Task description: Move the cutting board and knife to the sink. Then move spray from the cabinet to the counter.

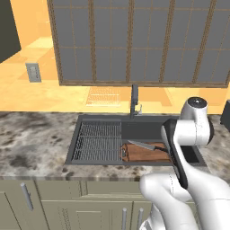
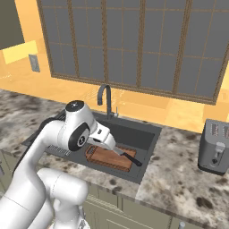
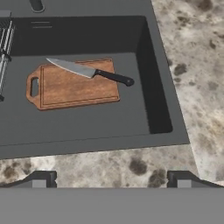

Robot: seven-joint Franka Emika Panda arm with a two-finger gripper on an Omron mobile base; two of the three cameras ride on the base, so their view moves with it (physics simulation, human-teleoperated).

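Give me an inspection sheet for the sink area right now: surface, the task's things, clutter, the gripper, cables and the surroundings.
Surface: speckled counter surrounds the sink.
Cutting board: cutting board lies flat on the sink floor, handle tab toward the wire rack.
Knife: knife rests across the board's far edge, black handle overhanging it.
Spray: nothing seen.
Cabinet: wall cupboard partly seen; low drawer fronts below the counter.
Clutter: toaster on the counter to the right of the sink.
Gripper: gripper open, holding nothing, above the counter's near edge.
Cables: nothing seen.
Surroundings: faucet behind the basin, large window, wall outlet.
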